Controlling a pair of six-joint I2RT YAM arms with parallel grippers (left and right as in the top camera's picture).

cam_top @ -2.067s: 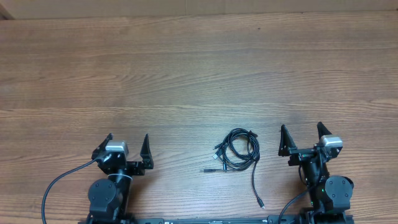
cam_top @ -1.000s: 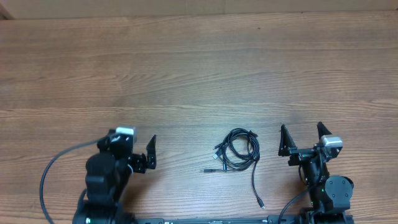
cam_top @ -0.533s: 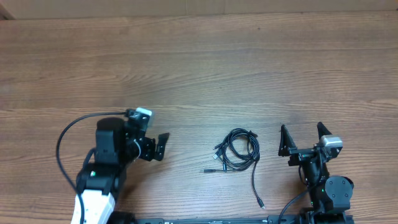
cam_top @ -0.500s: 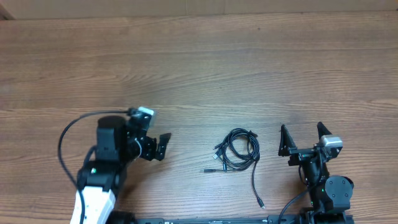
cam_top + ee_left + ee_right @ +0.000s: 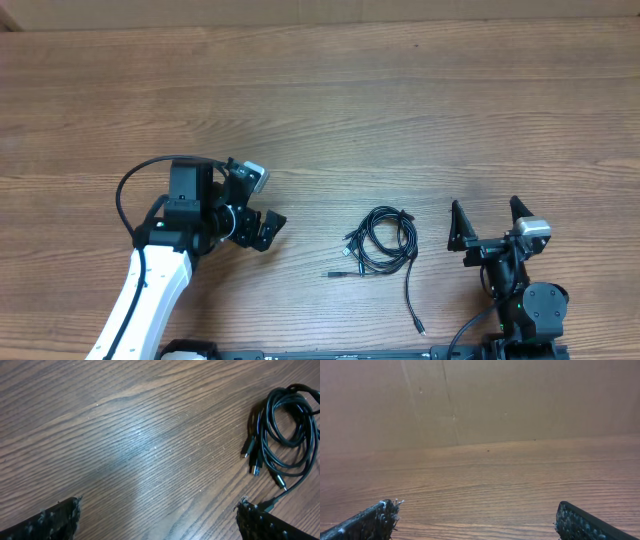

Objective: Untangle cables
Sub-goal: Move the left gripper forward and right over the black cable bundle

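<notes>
Worktop (image 5: 320,100): is carrying the cables (image 5: 380,243), loosely coiled.
Left hand (image 5: 268,232): is hovering spread, near them.
Right hand (image 5: 487,222): is sitting spread.
Grasp: aiming at one loose plug looks wisest.

The desk (image 5: 320,100) is a broad brown wooden top, its long grain running from side to side with a few darker streaks in it. On it, toward the near edge and right of the middle, lie the cables (image 5: 382,240): thin black cords wound into a small loose coil of several overlapping loops, flat on the wood. A few short plug ends stick out on the coil's left side, and one strand trails from the coil's right side toward the near edge, ending in a small plug
</notes>
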